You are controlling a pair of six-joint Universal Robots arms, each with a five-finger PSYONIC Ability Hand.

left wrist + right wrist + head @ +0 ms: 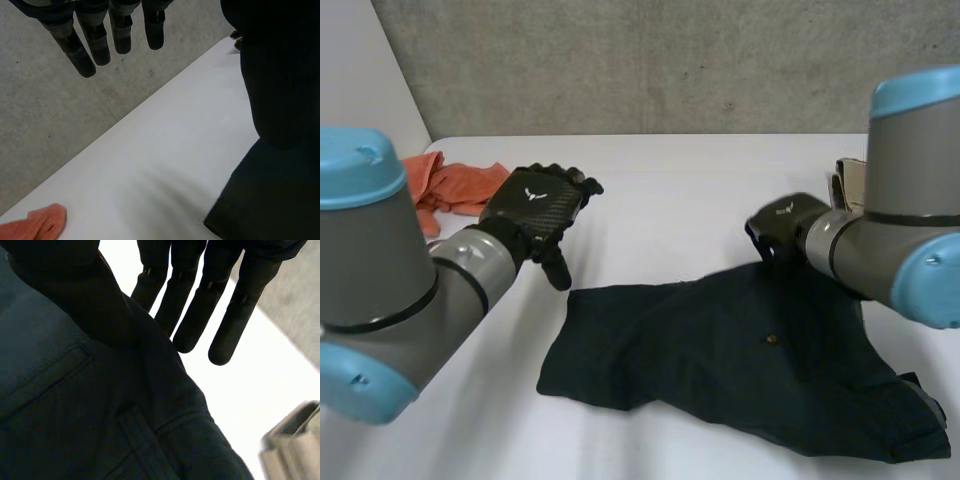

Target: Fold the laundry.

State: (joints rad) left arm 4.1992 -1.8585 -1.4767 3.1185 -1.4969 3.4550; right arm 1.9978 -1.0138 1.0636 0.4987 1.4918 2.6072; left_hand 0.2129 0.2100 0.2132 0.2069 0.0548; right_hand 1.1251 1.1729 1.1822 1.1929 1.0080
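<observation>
Dark garment (740,365) spread unevenly on white table (660,190), lower centre-right of frame. Left hand (538,205) open, hovering upper left of it. Right hand (782,228) at garment's upper edge, fingers closed, gripping the cloth.

Risk: one-handed pull likely bunches cloth.

Count: one dark garment, one orange cloth (450,187), one beige item (850,182), two hands.

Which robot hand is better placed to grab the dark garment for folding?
Right, probably. The right robot hand is at the far edge of the dark garment, fingers closed on the cloth. The left robot hand hangs open over the white table, beside the garment.
</observation>
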